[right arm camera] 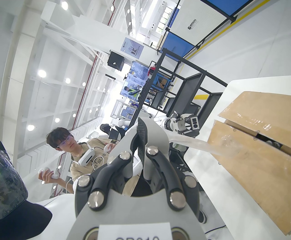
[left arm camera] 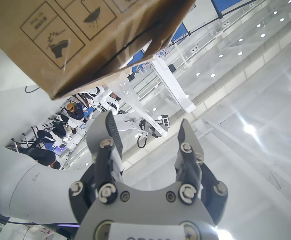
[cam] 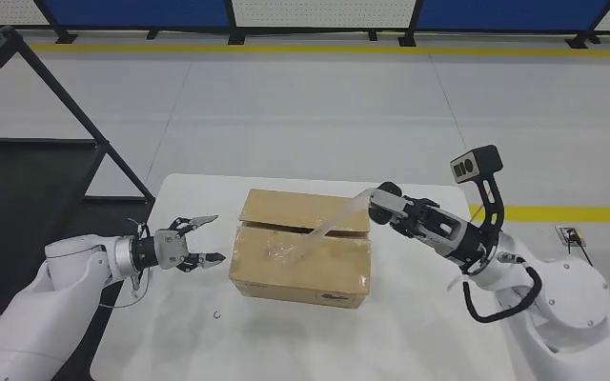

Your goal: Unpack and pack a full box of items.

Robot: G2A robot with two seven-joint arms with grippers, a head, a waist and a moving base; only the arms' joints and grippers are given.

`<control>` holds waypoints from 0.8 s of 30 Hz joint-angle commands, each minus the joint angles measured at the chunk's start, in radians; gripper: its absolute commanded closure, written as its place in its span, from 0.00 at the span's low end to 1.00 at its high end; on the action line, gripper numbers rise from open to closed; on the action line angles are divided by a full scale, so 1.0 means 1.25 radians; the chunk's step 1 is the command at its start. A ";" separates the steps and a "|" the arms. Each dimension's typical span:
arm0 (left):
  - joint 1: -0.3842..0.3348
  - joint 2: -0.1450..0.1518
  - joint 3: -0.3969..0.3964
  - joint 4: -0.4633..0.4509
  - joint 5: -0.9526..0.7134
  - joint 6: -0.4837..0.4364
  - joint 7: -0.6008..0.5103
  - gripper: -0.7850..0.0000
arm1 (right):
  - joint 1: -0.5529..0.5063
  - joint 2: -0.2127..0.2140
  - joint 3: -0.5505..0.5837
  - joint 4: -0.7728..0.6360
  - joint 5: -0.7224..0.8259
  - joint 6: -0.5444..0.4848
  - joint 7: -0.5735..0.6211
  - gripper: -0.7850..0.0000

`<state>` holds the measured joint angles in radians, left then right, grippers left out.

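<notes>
1. We see the brown cardboard box [cam: 300,257] in the middle of the white worktop [cam: 410,324], between the two arms.
2. The right end effector [cam: 377,197] is pressed together on one end of a long strip of clear sticky tape [cam: 334,221]. The other end of the strip is stuck to the top of the box.
3. The left end effector [cam: 213,238] is spread wide and holds nothing. It is just beside one side of the box and does not touch it.
4. We think the job is only at its start. The tape is partly peeled up. The two top flaps [cam: 286,208] lie down, with a thin dark gap between them.
5. We judge that no item is out of the box yet. What is left: pull the tape fully off, open the flaps, take every item out, then put them all back in.
6. One side of the box has black picture signs [left arm camera: 92,17] in squares. One is an umbrella with drops and one is a boot with a jagged burst. There are tiny words in one square, and we cannot read them.
</notes>
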<state>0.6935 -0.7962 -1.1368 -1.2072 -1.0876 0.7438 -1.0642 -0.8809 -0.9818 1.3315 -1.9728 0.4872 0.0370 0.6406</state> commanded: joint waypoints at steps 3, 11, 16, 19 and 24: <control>0.000 0.000 0.000 0.000 0.000 0.000 0.000 0.00 | 0.000 0.000 0.000 0.000 0.000 0.000 0.000 1.00; 0.011 -0.001 -0.005 -0.032 0.021 -0.048 0.062 0.00 | -0.010 -0.004 -0.004 -0.027 -0.015 -0.068 -0.015 1.00; 0.046 -0.002 -0.032 -0.098 0.047 -0.180 0.154 0.00 | 0.010 -0.011 -0.019 -0.045 -0.019 -0.120 -0.033 1.00; 0.067 -0.003 -0.047 -0.124 0.057 -0.247 0.182 0.00 | 0.031 -0.017 -0.034 -0.045 -0.018 -0.146 -0.051 1.00; 0.088 -0.014 -0.076 -0.100 -0.126 -0.247 0.113 0.00 | 0.078 -0.029 -0.063 -0.037 -0.008 -0.165 -0.084 1.00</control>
<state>0.8017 -0.8093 -1.2241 -1.3505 -1.1540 0.4127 -0.8956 -0.7963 -1.0153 1.2586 -2.0200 0.4765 -0.1665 0.5433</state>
